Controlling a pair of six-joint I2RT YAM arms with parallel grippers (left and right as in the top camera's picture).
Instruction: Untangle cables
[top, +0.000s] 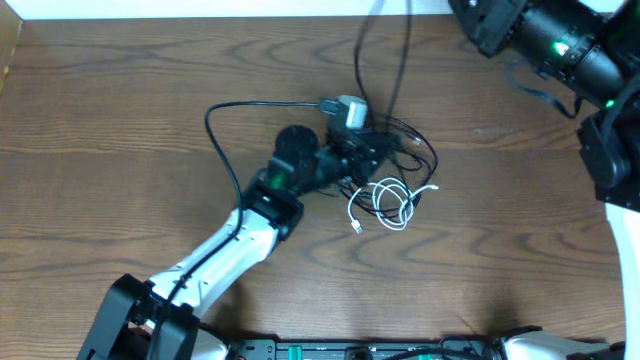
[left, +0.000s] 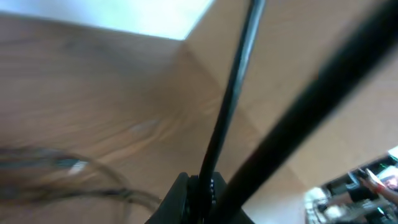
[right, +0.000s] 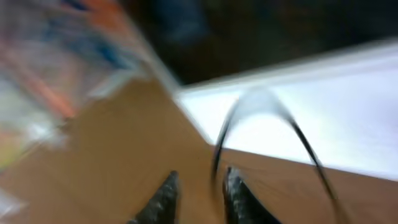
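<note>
A tangle of black cables (top: 400, 145) lies at the table's middle. My left wrist camera's lead loops left (top: 212, 125), and two strands rise out past the top edge (top: 362, 40). A coiled white cable (top: 385, 205) lies just in front of the tangle. My left gripper (top: 362, 150) is raised well above the table and is shut on a black cable (left: 233, 87), as the left wrist view shows (left: 202, 199). My right gripper (right: 199, 190) is open in its blurred wrist view, with a thin black cable loop (right: 273, 109) arching ahead and one strand near its right finger. The overhead view shows the left arm and part of the right arm (top: 560, 45).
A grey camera block (top: 350, 110) sits on my left wrist. The wooden table (top: 120, 90) has a white edge at the back. A second, thicker black strand (left: 311, 106) crosses close to the left wrist camera.
</note>
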